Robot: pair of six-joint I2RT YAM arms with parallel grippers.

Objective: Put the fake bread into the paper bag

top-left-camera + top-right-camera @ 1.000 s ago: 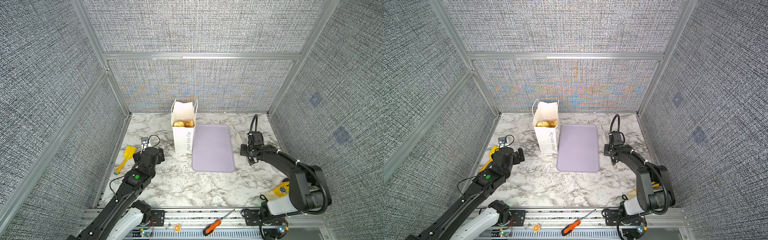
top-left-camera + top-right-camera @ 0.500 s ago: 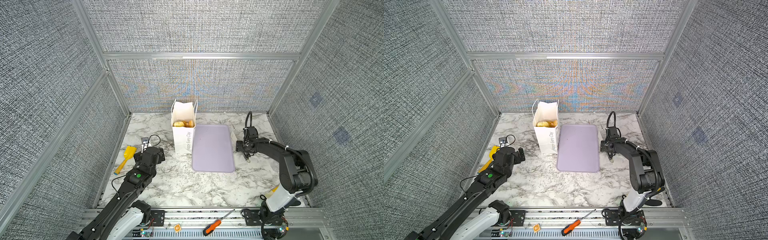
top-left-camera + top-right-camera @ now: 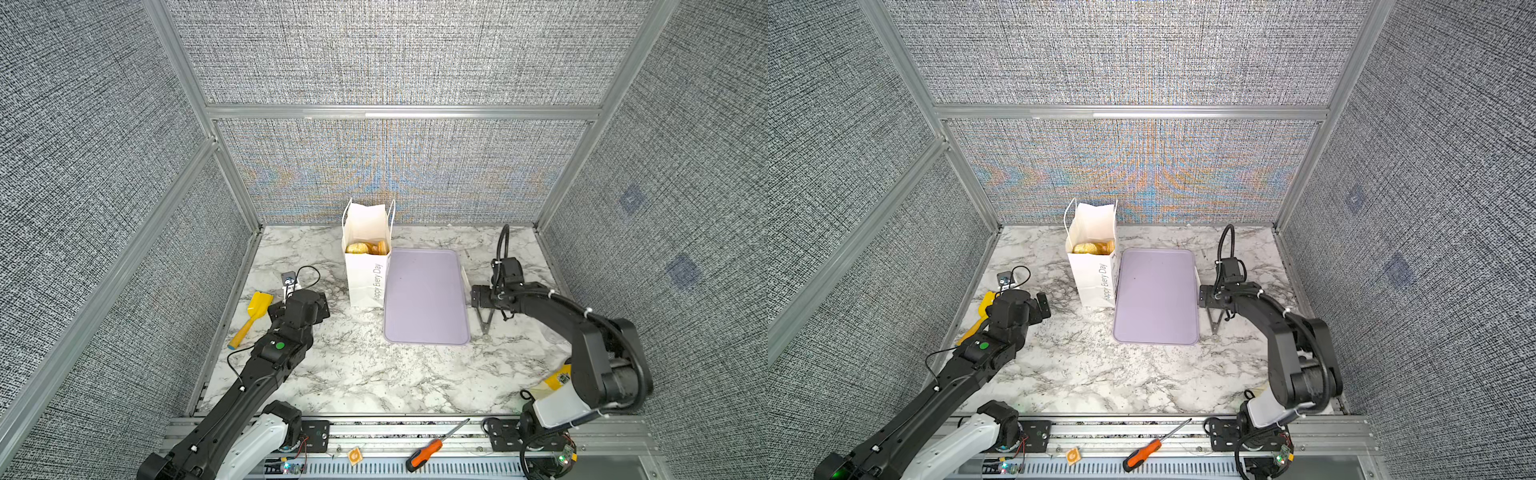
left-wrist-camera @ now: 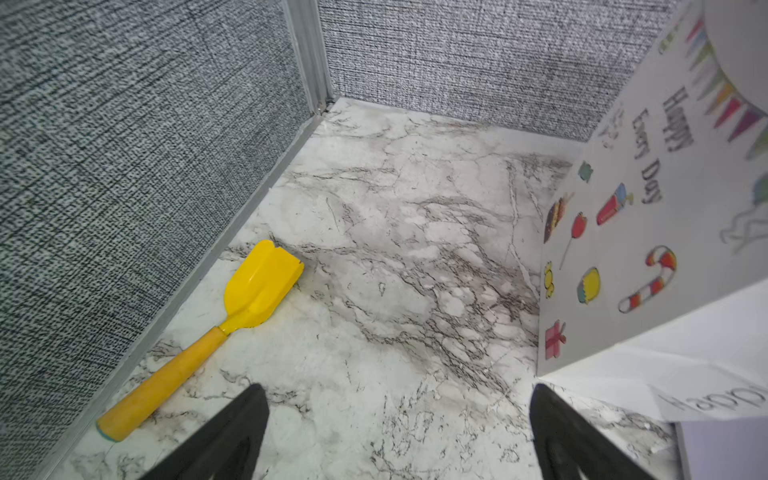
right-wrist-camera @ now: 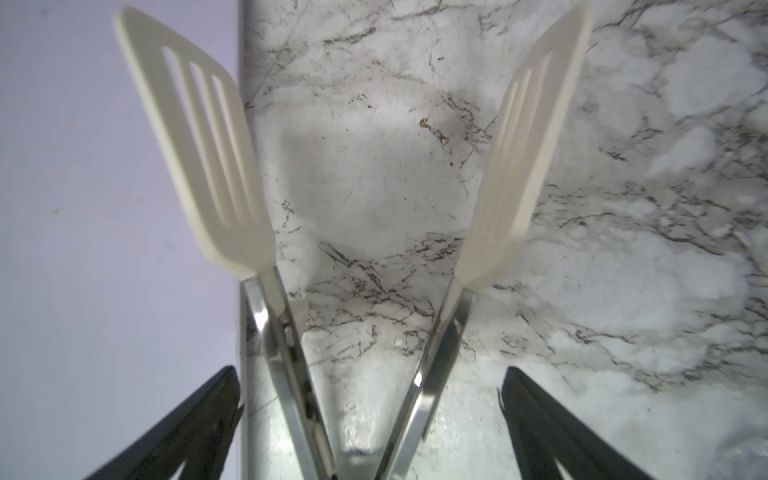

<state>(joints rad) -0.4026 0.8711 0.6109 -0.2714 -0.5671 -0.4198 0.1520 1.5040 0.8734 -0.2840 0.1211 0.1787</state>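
Observation:
The white paper bag (image 3: 365, 274) (image 3: 1094, 278) stands upright at the back in both top views, with golden fake bread (image 3: 367, 248) (image 3: 1093, 248) showing in its open top. In the left wrist view its pictured face (image 4: 631, 232) is close by. My left gripper (image 3: 300, 307) (image 4: 397, 388) is open and empty over bare marble, left of the bag. My right gripper (image 3: 482, 296) (image 5: 370, 374) is open by the lilac tray's right edge. Metal tongs (image 3: 484, 321) (image 5: 432, 353) with white slotted heads lie between its fingers, with a gap on each side.
The lilac tray (image 3: 426, 299) (image 3: 1156, 305) lies bare right of the bag. A yellow scoop (image 3: 254, 313) (image 4: 257, 286) rests along the left wall. An orange-handled screwdriver (image 3: 430, 452) lies on the front rail. Grey walls enclose the marble table on three sides.
My right gripper has shifted a little left to the tray's edge, and its jaws have spread wide off the tongs. The left arm has shifted slightly; the bag and tray have not moved.

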